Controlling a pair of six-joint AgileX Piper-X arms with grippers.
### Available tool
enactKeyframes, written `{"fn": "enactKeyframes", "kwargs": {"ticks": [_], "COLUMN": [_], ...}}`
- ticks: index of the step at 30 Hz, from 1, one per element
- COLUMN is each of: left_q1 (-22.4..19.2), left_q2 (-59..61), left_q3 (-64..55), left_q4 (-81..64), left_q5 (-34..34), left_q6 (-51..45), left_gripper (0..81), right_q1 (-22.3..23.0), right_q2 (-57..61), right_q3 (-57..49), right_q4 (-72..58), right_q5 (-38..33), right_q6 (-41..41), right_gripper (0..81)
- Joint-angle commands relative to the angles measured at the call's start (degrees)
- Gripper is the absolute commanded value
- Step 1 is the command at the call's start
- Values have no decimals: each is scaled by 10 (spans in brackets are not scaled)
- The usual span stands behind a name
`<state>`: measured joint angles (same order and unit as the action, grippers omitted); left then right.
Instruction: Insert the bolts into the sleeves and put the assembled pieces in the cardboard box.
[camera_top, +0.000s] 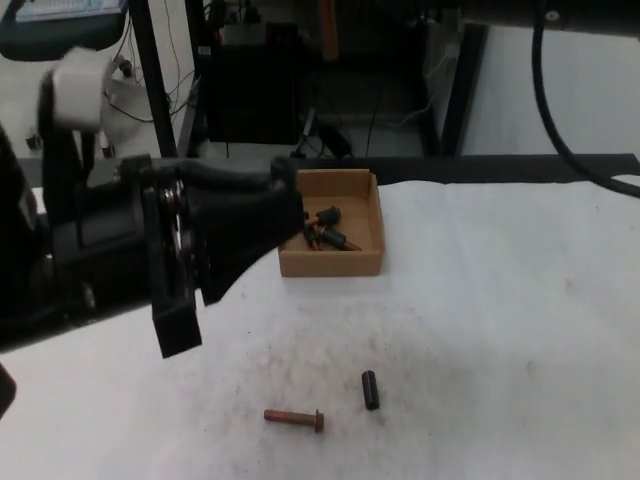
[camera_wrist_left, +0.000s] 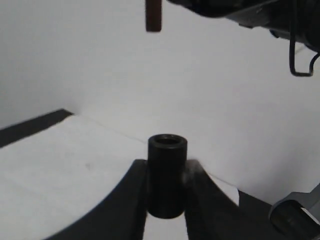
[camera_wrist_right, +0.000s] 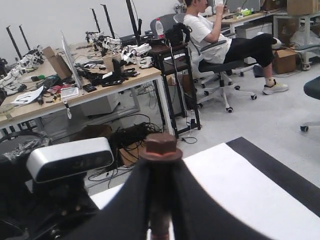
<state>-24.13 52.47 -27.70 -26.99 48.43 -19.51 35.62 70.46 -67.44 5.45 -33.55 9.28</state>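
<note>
My left gripper (camera_wrist_left: 167, 202) is shut on a short black sleeve (camera_wrist_left: 167, 172), held upright with its open bore facing up. The tip of a copper-coloured bolt (camera_wrist_left: 153, 16) hangs well above the sleeve, apart from it. My right gripper (camera_wrist_right: 160, 200) is shut on that bolt (camera_wrist_right: 160, 148), hex head toward the camera. A loose bolt (camera_top: 294, 417) and a loose black sleeve (camera_top: 371, 389) lie on the white bench near the front. The cardboard box (camera_top: 331, 262) stands at the back centre with several assembled pieces (camera_top: 328, 232) in it.
An arm (camera_top: 170, 250) looms large at the left of the high view and hides part of the box's left side. A black cable (camera_top: 560, 120) hangs at the upper right. The other arm's silver wrist camera (camera_wrist_right: 70, 158) sits close beside the right gripper.
</note>
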Motion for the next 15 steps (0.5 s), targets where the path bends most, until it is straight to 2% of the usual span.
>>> {"fn": "enactKeyframes", "kwargs": {"ticks": [1,6,11,15], "left_q1": [0,0,0,0], "left_q2": [-4,-2,-2,-2], "left_q3": [0,0,0,0], "left_q4": [-25,-25,-25,-25], "left_q5": [-13,-16,-16,-33], "left_q6": [-6,-6,-6,-6], "left_gripper": [0,0,0,0], "right_q1": [-2,25,56,65], "right_q2": [-2,21,31,31], "right_q3": [-3,-3,-3,-3], "right_q4": [-10,-24,-104,-141], "right_q5": [10,4,6,6], "right_q6": [-3,-3,1,1], "right_gripper": [8,8,8,8]}}
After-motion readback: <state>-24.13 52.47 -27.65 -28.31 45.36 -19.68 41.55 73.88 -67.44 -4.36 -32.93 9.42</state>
